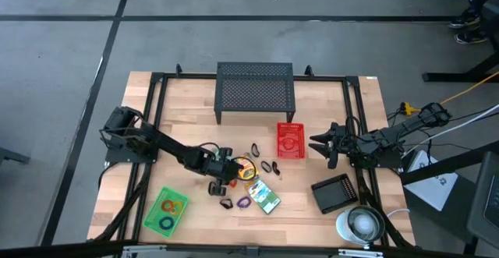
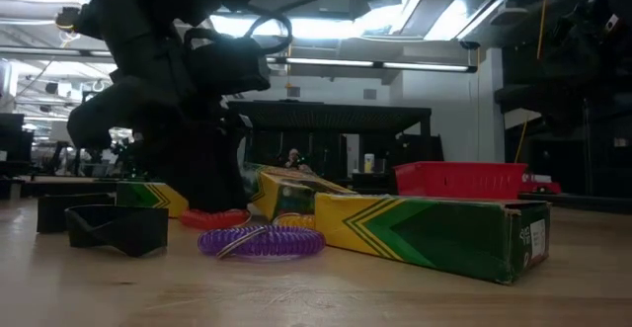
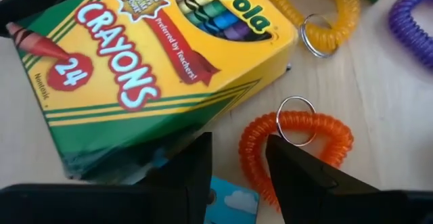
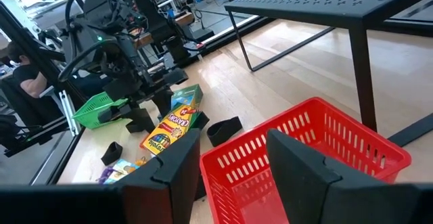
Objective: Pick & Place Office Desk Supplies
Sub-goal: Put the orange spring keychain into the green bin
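The orange coil loop (image 3: 298, 146) lies on the bench (image 1: 327, 106) just beside the Crayola crayon box (image 3: 142, 68) — we judge it the pick in hand. Our left tool (image 3: 237, 166) is down at it, fingers closing, nothing pinched; next we must pinch the coil, clear of the box. The box reads "Crayola", "CRAYONS", "24", "Preferred by Teachers!". Our right tool (image 4: 230, 163) waits, spread, by the red basket (image 4: 311, 149).

Wooden table (image 1: 187, 114), crayon box (image 3: 145, 61), red basket (image 1: 291, 140)
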Robot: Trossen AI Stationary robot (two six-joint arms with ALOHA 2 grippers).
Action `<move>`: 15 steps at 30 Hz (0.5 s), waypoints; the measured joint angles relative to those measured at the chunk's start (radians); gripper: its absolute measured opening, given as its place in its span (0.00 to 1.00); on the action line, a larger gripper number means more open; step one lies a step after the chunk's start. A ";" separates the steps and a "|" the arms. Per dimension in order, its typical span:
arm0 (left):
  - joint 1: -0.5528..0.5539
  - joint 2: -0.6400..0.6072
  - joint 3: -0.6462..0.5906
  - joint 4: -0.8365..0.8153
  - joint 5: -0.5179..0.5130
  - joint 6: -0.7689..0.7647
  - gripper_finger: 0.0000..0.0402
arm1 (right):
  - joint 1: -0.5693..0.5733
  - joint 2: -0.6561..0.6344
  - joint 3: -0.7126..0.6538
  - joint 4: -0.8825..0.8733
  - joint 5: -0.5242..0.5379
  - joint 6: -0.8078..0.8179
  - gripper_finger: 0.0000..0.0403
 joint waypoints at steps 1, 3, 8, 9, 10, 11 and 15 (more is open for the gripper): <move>0.000 0.007 0.000 0.006 0.001 0.006 0.34 | 0.000 0.000 0.000 0.000 0.000 0.002 0.43; -0.006 0.010 -0.001 0.005 0.006 0.026 0.30 | 0.000 0.000 0.000 0.000 0.000 0.002 0.43; -0.021 -0.022 -0.001 0.006 0.014 0.041 0.09 | 0.000 0.000 0.000 0.000 0.000 0.003 0.43; -0.025 -0.036 -0.002 0.003 0.013 0.039 0.06 | 0.000 0.000 0.000 0.000 0.000 0.005 0.43; -0.028 -0.050 -0.003 -0.003 0.011 0.037 0.04 | 0.000 0.000 0.000 0.000 0.000 0.005 0.43; -0.031 -0.064 -0.004 -0.014 0.021 0.033 0.03 | 0.000 0.000 0.000 0.000 0.000 0.005 0.43; -0.048 -0.161 -0.008 -0.106 0.034 0.026 0.04 | 0.000 0.000 0.000 0.000 0.000 0.005 0.43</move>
